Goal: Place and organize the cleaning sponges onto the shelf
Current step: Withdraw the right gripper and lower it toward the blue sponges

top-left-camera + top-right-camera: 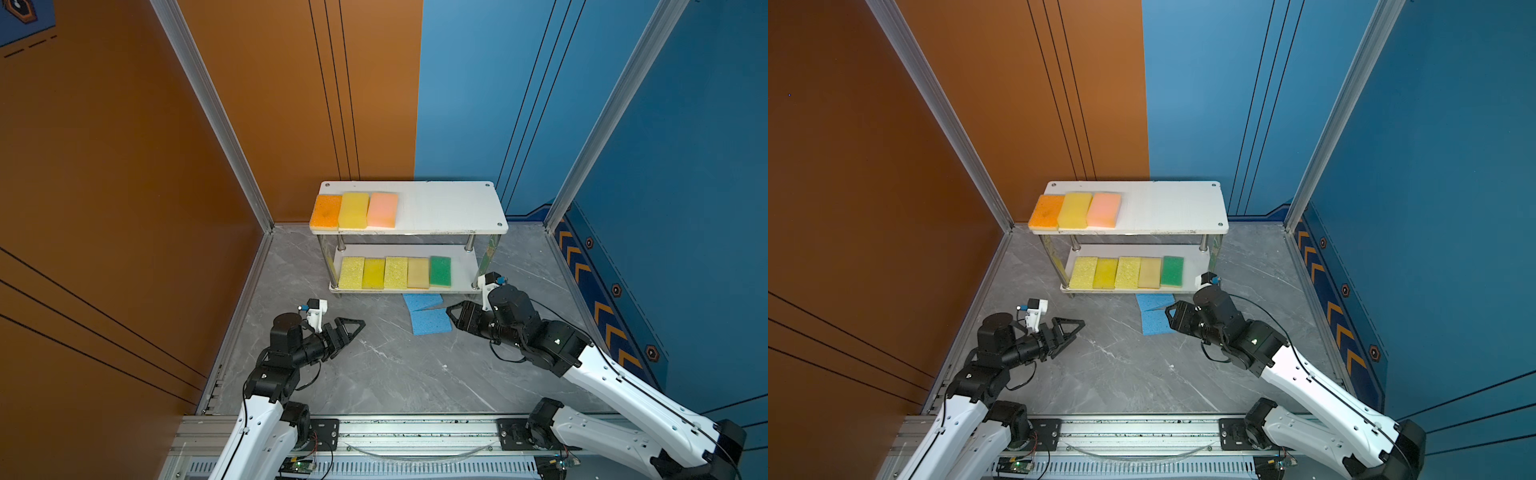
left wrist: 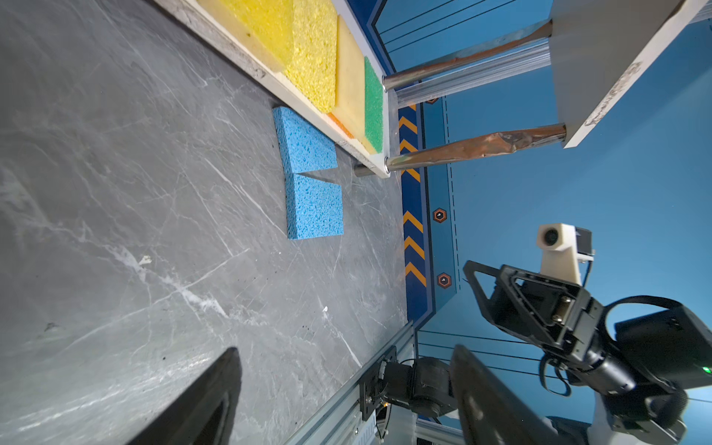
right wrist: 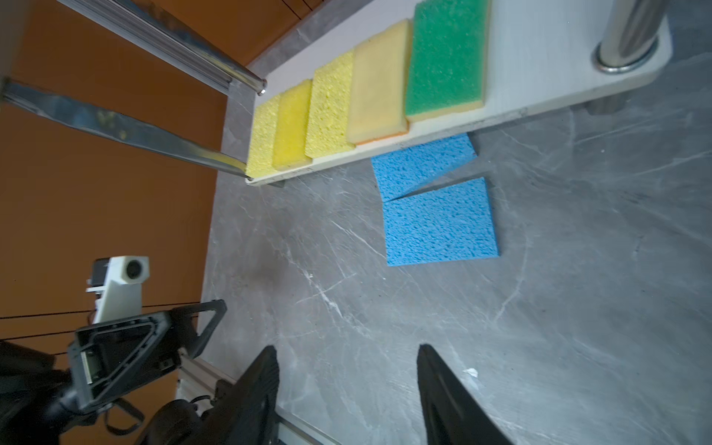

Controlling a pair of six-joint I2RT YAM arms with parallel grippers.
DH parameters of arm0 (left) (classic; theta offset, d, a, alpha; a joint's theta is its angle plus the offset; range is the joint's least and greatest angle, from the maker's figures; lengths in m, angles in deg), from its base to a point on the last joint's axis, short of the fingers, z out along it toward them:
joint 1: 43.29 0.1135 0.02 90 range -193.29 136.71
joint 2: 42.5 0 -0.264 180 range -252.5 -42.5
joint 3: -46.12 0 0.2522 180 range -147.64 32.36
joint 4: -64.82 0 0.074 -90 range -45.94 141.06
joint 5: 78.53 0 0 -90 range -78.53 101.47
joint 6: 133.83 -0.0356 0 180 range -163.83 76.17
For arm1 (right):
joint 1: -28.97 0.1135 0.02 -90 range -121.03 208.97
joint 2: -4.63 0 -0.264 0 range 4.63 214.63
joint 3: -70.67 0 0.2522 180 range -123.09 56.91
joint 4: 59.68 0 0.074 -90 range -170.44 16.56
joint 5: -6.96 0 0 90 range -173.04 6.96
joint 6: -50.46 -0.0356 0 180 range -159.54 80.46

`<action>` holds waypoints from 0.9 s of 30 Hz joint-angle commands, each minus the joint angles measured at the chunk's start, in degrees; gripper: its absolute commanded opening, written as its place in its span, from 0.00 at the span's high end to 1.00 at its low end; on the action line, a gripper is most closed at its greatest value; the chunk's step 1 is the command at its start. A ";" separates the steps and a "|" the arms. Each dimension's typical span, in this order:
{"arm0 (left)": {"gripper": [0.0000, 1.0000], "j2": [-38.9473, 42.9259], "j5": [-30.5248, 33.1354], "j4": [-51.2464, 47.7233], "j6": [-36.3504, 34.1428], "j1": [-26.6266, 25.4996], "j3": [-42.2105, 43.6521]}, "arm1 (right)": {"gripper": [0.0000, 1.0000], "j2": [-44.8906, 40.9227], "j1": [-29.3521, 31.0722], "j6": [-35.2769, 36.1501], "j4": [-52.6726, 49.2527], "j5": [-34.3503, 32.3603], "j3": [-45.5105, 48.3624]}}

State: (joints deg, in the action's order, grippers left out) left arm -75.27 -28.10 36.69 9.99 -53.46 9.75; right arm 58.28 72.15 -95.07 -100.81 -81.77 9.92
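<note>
Eight sponges (image 1: 395,272) line the shelf (image 1: 449,208); two blue sponges (image 1: 430,318) to go, at its six o'clock; my left gripper (image 2: 346,348) and right gripper (image 3: 346,358) gape empty.

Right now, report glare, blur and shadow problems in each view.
Both top views: evenly lit and sharp, though the shelf looks washed out on top. Left wrist view: shiny posts carry warped orange reflections; the left claw's fingers are soft. Right wrist view: light blue sponges crisp, thin shadow between them.
</note>
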 commanded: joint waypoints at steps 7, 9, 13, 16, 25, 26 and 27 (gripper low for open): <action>0.15 -1.13 8.99 6.26 2.68 -8.11 1.76 | 0.24 1.45 -0.54 -14.04 16.30 -0.69 11.80; 0.09 -1.71 9.68 6.97 2.88 -8.68 1.84 | 0.11 2.86 -1.14 -15.84 18.31 -0.01 13.41; 0.09 -2.63 10.04 7.81 2.95 -9.03 1.77 | 0.00 5.50 -2.30 -18.62 22.59 1.73 15.98; 0.08 -3.00 10.12 8.25 2.87 -9.16 1.86 | 0.01 7.34 -2.57 -19.89 24.99 2.06 17.03; 0.06 -3.57 10.27 10.28 3.22 -9.07 3.26 | 0.00 18.09 -2.57 -27.14 38.15 4.56 19.62; 0.06 -3.54 10.29 10.41 3.17 -9.04 3.36 | 0.01 19.67 -2.57 -28.13 39.84 4.77 19.73; 0.06 -3.54 10.23 10.41 3.10 -8.99 3.55 | 0.02 21.04 -2.57 -28.92 41.39 5.00 19.82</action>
State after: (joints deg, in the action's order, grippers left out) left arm -78.95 -18.73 45.74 13.20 -62.12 12.46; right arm 76.57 69.79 -119.94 -66.39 -78.18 28.79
